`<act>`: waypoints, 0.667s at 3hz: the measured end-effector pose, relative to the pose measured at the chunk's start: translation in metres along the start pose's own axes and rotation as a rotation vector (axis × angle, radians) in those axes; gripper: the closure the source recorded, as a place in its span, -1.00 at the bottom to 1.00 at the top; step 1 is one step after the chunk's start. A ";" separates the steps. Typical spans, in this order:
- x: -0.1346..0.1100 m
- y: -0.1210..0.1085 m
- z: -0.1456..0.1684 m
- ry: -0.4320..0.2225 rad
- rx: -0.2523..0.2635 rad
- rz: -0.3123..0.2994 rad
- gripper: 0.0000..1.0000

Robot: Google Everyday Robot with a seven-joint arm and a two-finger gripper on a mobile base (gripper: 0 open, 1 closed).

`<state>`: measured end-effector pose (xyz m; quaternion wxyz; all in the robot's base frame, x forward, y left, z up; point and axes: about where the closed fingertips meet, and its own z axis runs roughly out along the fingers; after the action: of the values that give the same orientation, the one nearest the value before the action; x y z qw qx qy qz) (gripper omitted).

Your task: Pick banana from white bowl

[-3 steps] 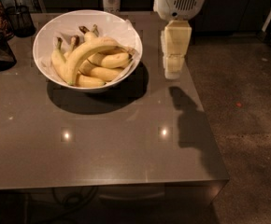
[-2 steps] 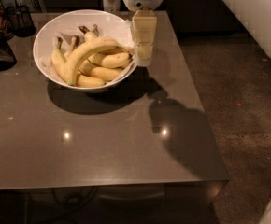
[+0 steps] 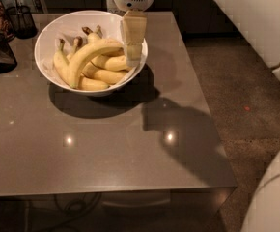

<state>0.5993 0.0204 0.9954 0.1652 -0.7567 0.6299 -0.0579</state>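
- The jaws of the gripper (image 3: 132, 56) are hanging over the right side of the white bowl (image 3: 47, 33), pointing down, just inside its rim. From this angle I cannot tell whether they are spread or pressed together.
- They are carrying nothing, and whether their tips are touching any fruit is not visible.
- The banana (image 3: 88, 55), the long curved one, is lying on top of the heap in the bowl. It is arching from the lower left up to the right, with its right end just beside the gripper.
- The smaller bananas (image 3: 106, 75) are lying under and beside it, and the bowl is sitting on the table (image 3: 106, 149) near the far edge.
- The approach is looking like the step in hand, with the grasp not yet made.
- The next move is probably calling for a short shift left over the banana's thick middle. The jaws would then go down astride it alone, keeping clear of the rim and the neighbouring fruit.
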 end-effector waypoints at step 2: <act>-0.032 -0.003 0.032 -0.019 -0.045 -0.047 -0.60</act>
<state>0.6050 0.0575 0.9700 0.1525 -0.7754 0.6114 -0.0406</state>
